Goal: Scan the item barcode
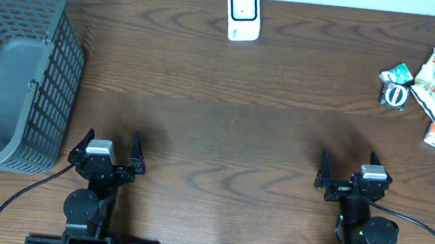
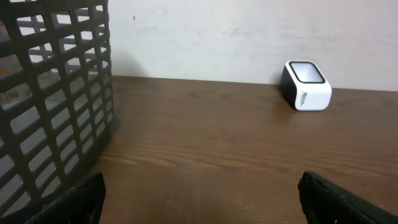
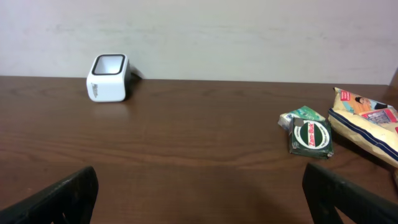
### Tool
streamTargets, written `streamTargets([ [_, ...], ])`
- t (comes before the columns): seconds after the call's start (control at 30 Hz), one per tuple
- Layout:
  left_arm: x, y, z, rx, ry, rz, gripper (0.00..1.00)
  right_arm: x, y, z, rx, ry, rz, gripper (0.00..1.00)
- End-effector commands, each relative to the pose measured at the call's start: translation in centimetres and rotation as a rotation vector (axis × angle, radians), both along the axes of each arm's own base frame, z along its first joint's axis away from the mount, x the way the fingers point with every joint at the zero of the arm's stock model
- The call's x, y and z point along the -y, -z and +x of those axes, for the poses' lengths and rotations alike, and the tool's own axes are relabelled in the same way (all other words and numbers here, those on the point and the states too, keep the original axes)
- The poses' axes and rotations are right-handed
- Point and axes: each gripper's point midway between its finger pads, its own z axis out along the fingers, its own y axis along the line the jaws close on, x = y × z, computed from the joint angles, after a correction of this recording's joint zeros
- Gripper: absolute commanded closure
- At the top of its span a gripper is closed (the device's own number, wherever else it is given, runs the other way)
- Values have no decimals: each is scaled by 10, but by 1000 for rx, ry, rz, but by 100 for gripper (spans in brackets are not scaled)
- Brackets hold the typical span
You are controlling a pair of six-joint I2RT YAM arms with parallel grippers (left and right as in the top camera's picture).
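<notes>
The left claw [image 1: 113, 138] and right claw [image 1: 348, 162] gape fully, holding nothing, while the snack packets [image 1: 434, 82] lie far right on the desk [image 1: 226, 115], their print and the white scanner's [image 1: 243, 14] label too small to read.

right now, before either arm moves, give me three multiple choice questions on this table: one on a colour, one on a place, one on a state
1. What colour is the plastic lattice basket? A red; B dark grey; C white.
2. Where is the small white box-shaped scanner? A inside the basket; B at the far edge of the table, about mid-width; C at the near edge.
3. How do the left gripper and right gripper stand? A both shut; B left shut on a packet; C both open and empty.

Answers: 1 B, its lattice walls look dark grey from overhead. 2 B, it sits against the far edge in the overhead view. 3 C, each pair of fingers stands apart with nothing between them.
</notes>
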Motion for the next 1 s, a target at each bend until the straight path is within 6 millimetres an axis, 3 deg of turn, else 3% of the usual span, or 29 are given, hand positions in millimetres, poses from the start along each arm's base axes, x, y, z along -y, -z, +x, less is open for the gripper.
streamTargets([
  [0.0,-3,14,-1,-50,-15,-2,2,-1,0,0,0,-5,-12,1],
  [0.97,-3,14,-2,-51,-15,-2,3,6,1,0,-1,24,-12,1],
])
